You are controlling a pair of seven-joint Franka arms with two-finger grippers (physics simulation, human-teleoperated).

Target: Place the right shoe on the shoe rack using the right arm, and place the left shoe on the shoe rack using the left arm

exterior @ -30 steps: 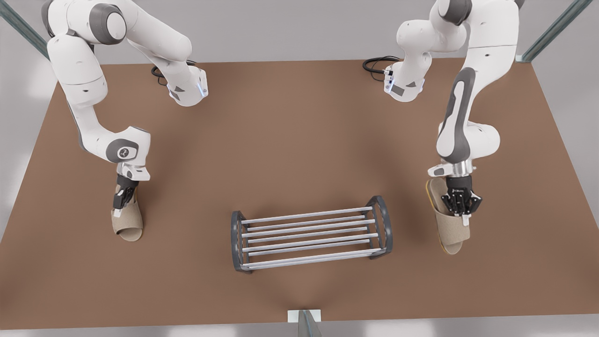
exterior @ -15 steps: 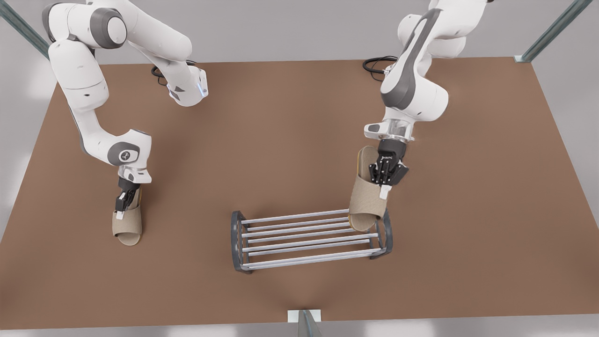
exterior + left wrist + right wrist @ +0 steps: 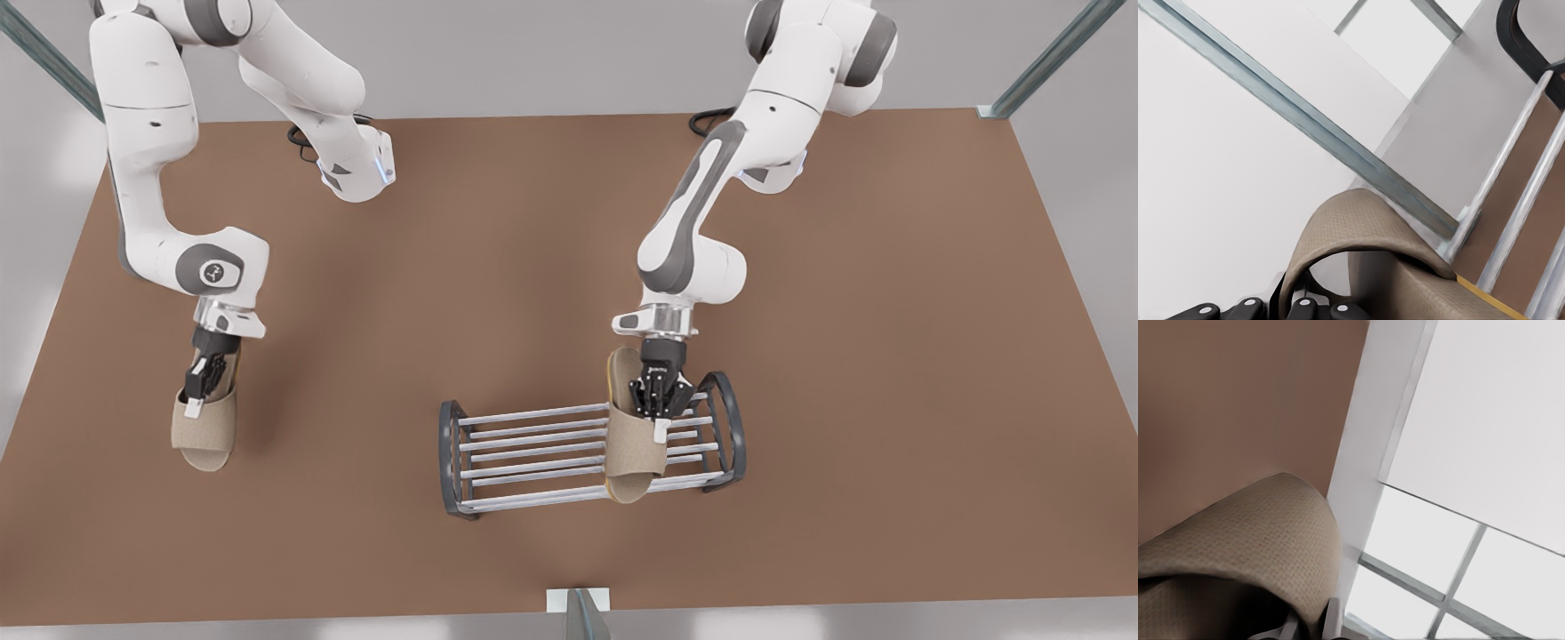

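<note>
Slippers, both tan with woven straps, hang from the two arms above a brown desk (image 3: 551, 267). The shoe rack (image 3: 591, 453), dark-grey arched ends joined by pale bars, stands near the desk's front edge and serves as the reference here. Over the rack's end on the front view's right, the left tool (image 3: 659, 411) is clamped on the strap of one slipper (image 3: 633, 453), which lies across the bars with its toe toward the rack's front rail; whether the sole rests on the bars or hangs just above them I cannot tell. The left wrist view shows that slipper's arched strap (image 3: 1365, 233) with the rack's bars (image 3: 1511, 200) just beside it. Well apart from the rack, toward the front view's left, the right tool (image 3: 203, 382) is closed on the strap of the other slipper (image 3: 204, 431), held over bare desk, toe pointing the same way. The right wrist view shows this slipper's strap (image 3: 1251, 533) above the desk surface.
</note>
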